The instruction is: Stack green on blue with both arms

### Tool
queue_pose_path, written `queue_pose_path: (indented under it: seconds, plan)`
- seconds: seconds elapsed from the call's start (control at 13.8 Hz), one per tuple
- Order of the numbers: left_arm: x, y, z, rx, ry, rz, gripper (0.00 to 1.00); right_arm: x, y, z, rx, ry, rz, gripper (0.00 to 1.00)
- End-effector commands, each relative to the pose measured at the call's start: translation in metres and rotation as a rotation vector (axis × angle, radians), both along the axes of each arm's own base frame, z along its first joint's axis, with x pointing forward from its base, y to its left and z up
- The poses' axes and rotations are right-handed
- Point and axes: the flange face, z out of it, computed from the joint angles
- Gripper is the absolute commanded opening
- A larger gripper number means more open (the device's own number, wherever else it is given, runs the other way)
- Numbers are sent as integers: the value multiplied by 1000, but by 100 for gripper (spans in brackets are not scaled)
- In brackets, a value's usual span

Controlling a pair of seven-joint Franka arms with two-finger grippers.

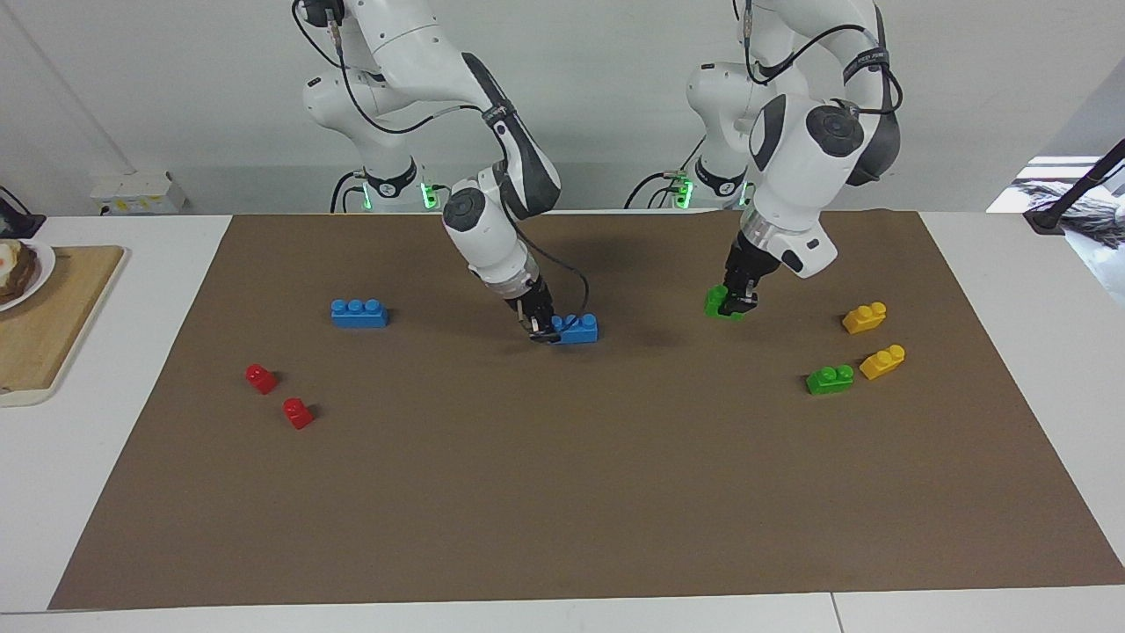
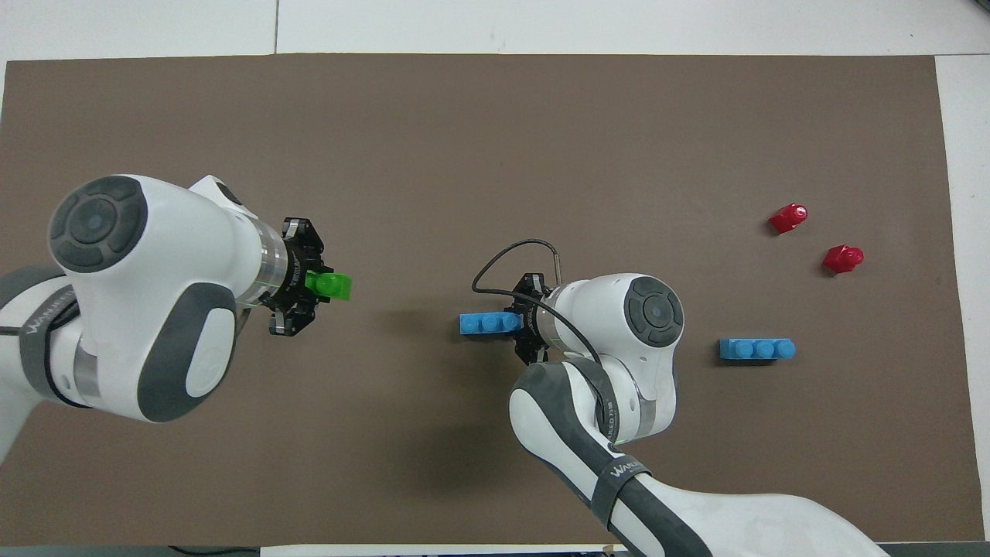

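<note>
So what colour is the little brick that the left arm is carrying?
Bright green, clearest in the overhead view.

Strap on right arm [image 2: 630, 473] reads "WANLIN"

Robotics lab: two fixed white arms [image 1: 492, 220] at a white table [image 1: 105, 492] with brown mat [image 1: 562, 492] and toy bricks [image 1: 359, 313].

A white table [image 1: 1011, 264] carries a wide brown mat [image 1: 562, 492]. A pale wall [image 1: 615, 105] rises at the robots' end. A wooden board [image 1: 53, 316] lies at one end.
</note>
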Motion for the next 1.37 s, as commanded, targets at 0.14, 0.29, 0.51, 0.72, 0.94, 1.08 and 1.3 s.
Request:
queue_pose_path:
  seconds: [0.14,0.29,0.51,0.72,0.94,1.08,1.3]
  plan:
    - [-14,-45,-1,-26,-2,176,0,-2,0,-9,15,-11,-7,0]
    - [-24,-65,-2,-23,2,168,0,-2,0,-10,14,-9,-6,0]
    - [-25,-93,-16,-14,11,248,0,-3,-1,-11,12,-8,-5,0]
    - [-40,-124,-23,-3,18,269,0,-3,-2,-14,9,-6,-4,0]
    - [-40,-148,-51,27,36,335,0,-3,-2,-14,10,-5,-5,0]
    - [-36,-154,-52,21,33,370,0,-3,-2,-14,10,-5,-5,0]
    - [-34,-174,-61,12,27,375,0,-3,-2,-14,10,-5,-5,0]
